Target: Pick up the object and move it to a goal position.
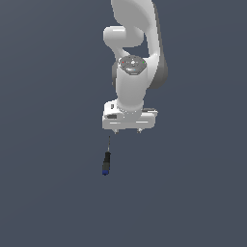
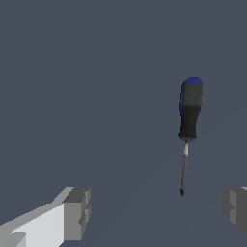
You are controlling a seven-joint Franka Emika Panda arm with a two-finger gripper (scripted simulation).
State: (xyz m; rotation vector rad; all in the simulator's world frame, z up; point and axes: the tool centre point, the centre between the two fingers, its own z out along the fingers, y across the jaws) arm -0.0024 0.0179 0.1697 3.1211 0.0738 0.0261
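The object is a small screwdriver-like tool (image 1: pixel 106 161) with a thin grey shaft and a black handle with a blue end. It lies on the dark grey floor, in front of the arm in the exterior view. In the wrist view the tool (image 2: pixel 189 120) lies with its shaft tip pointing toward the fingers. My gripper (image 1: pixel 127 130) hangs above the floor, just behind the shaft tip and slightly to the exterior view's right. It is open and empty. Its two fingertips (image 2: pixel 77 212) stand wide apart and the tool is outside the gap between them.
The white arm (image 1: pixel 132 53) rises behind the gripper. The floor (image 1: pixel 48 193) is a plain dark grey surface with no other objects in view.
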